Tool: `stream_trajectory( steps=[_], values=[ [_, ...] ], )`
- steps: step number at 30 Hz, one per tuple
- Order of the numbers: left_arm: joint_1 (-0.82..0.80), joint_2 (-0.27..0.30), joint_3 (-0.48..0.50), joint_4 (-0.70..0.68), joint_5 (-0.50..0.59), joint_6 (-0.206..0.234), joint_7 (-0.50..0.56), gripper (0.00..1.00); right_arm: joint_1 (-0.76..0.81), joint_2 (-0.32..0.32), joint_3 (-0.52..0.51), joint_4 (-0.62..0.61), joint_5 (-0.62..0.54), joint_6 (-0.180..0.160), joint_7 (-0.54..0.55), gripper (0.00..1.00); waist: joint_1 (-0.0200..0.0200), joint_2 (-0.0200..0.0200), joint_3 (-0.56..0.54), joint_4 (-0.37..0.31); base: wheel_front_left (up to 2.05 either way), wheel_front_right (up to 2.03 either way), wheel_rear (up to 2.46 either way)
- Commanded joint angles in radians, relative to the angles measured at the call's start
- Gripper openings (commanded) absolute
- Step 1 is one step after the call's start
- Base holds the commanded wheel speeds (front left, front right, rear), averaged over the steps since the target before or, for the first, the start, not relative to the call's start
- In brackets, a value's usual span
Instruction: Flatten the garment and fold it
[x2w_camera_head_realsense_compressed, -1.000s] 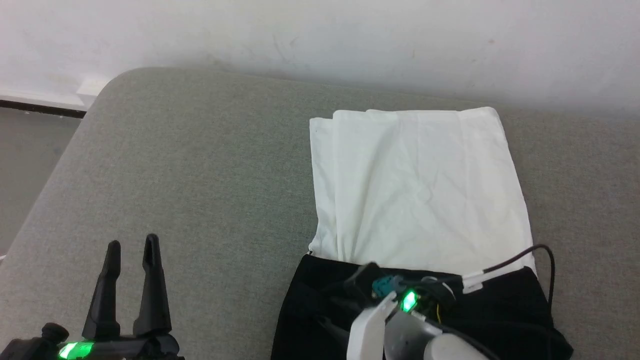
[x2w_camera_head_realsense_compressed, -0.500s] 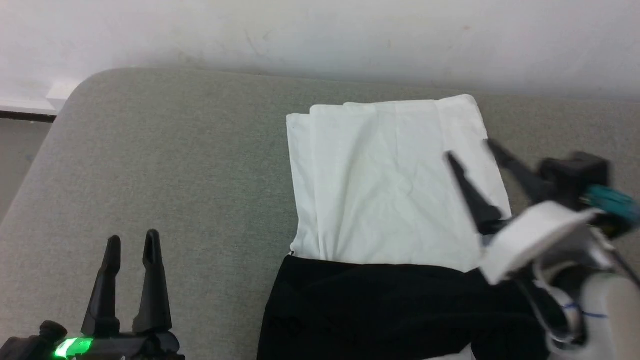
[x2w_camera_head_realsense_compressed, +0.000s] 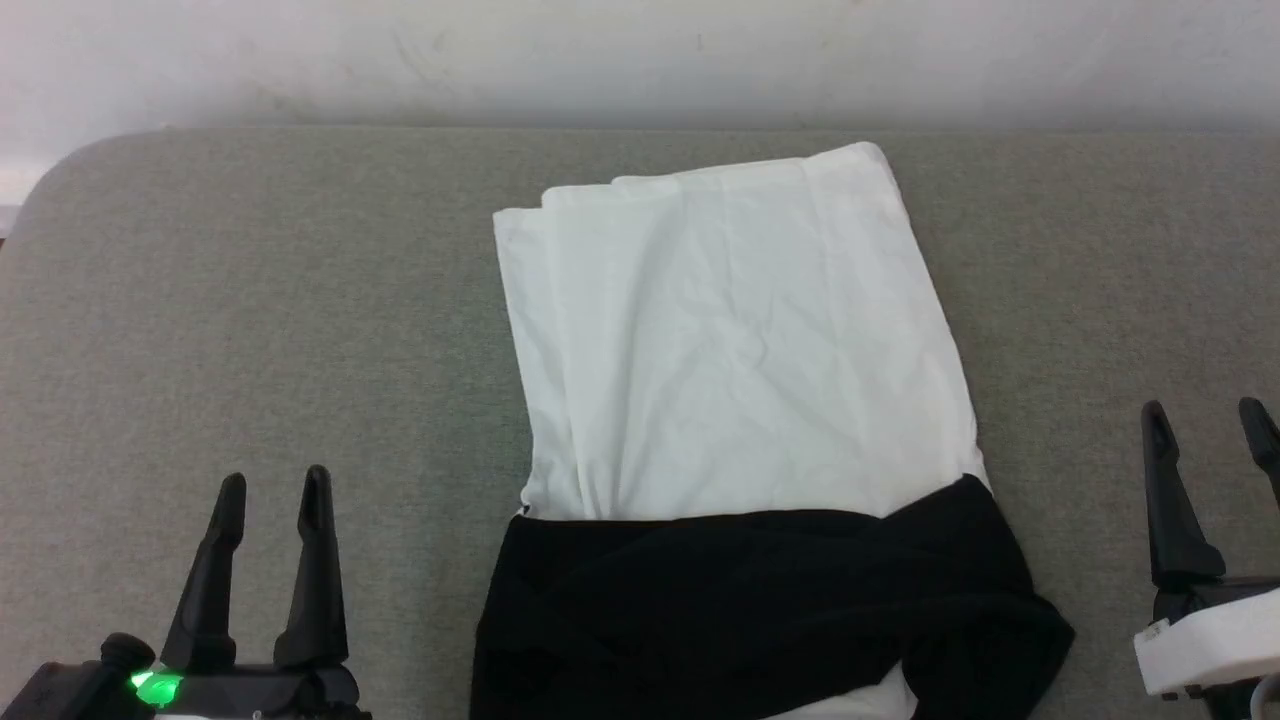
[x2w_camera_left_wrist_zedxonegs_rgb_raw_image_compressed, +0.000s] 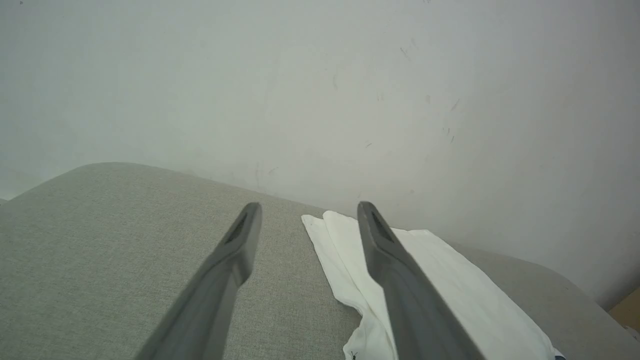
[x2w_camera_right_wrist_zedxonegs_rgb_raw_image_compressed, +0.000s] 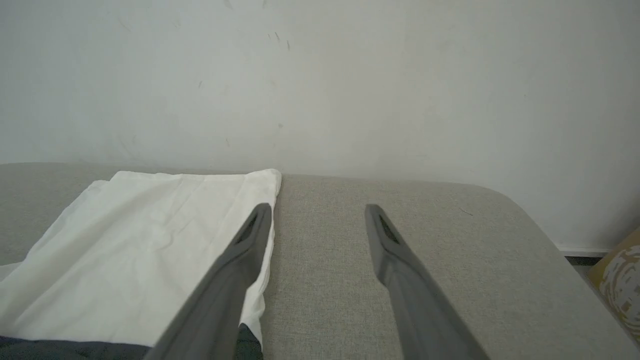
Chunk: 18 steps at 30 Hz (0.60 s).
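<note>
I see the garment lying in the middle of the grey padded surface, folded into a long strip. Its white body runs toward the far edge by the wall, lightly creased, with stacked folds along its left side. The black sleeves lie bunched across its near end. My left gripper and right gripper sit toward the near edge on either side of it, both spread wide with nothing between their fingers.
</note>
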<state>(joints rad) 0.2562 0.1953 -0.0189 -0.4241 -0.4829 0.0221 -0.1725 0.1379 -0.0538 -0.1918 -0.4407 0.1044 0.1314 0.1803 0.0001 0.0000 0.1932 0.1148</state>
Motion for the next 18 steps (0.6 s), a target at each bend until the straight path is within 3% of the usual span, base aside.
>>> stream_trajectory(
  steps=[1,5,9,18],
  values=[
    [-0.012,0.007,0.003,0.002,0.008,0.009,-0.005,1.00,0.010,0.003,0.000,0.009,0.020,-0.001,-0.019,1.00,-0.0001,0.0000,0.014,-0.024,0.00,0.00,0.00],
    [-0.035,0.033,0.002,-0.009,0.021,0.005,0.015,1.00,0.002,0.003,-0.001,0.011,0.032,-0.001,-0.043,1.00,-0.0001,0.0000,0.027,-0.040,0.00,0.00,0.00],
    [-0.116,0.093,0.001,-0.022,0.052,-0.008,0.074,1.00,-0.025,0.003,-0.005,-0.007,0.027,-0.001,-0.046,1.00,-0.0001,0.0000,0.064,-0.044,0.00,0.00,0.00],
    [-0.551,0.234,-0.026,0.055,0.034,-0.062,0.348,1.00,-0.098,0.003,0.019,-0.025,0.010,-0.001,-0.046,1.00,-0.0001,0.0000,0.213,-0.042,0.00,0.00,0.00]
  ],
)
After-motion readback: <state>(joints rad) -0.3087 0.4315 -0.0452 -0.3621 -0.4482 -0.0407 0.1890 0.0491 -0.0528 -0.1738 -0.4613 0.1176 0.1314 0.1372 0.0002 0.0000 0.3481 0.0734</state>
